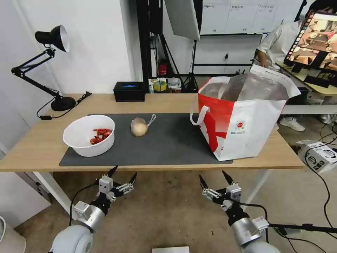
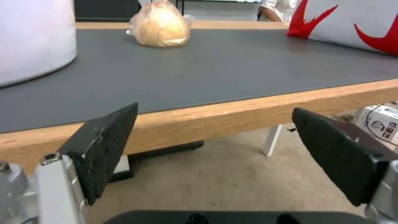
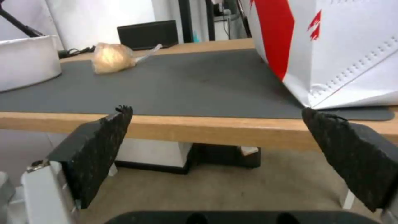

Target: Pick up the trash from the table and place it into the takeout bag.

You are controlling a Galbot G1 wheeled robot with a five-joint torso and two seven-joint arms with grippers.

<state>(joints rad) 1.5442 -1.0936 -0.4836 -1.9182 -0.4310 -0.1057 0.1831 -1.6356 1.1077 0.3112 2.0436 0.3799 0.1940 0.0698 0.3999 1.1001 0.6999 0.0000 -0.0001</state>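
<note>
A white round bowl (image 1: pixel 89 135) holding red crayfish shells rests on the left of the dark mat (image 1: pixel 168 144). Near the mat's middle lies a knotted clear bag with a beige lump (image 1: pixel 139 127) (image 2: pixel 160 27) (image 3: pixel 113 58). The red-and-white takeout bag (image 1: pixel 242 117) (image 3: pixel 335 46) stands open at the table's right end, its foil lining showing. My left gripper (image 1: pixel 123 174) (image 2: pixel 213 124) hangs open below the table's front edge, under the bowl side. My right gripper (image 1: pixel 213 177) (image 3: pixel 215 124) is also open, below the edge near the takeout bag. Both are empty.
A black desk lamp (image 1: pixel 52 63) stands at the table's (image 1: pixel 42 140) back left and a black box (image 1: pixel 129 91) at the back middle. A cardboard box (image 1: pixel 317 155) lies on the floor to the right. A white table leg (image 1: pixel 52 189) runs near my left arm.
</note>
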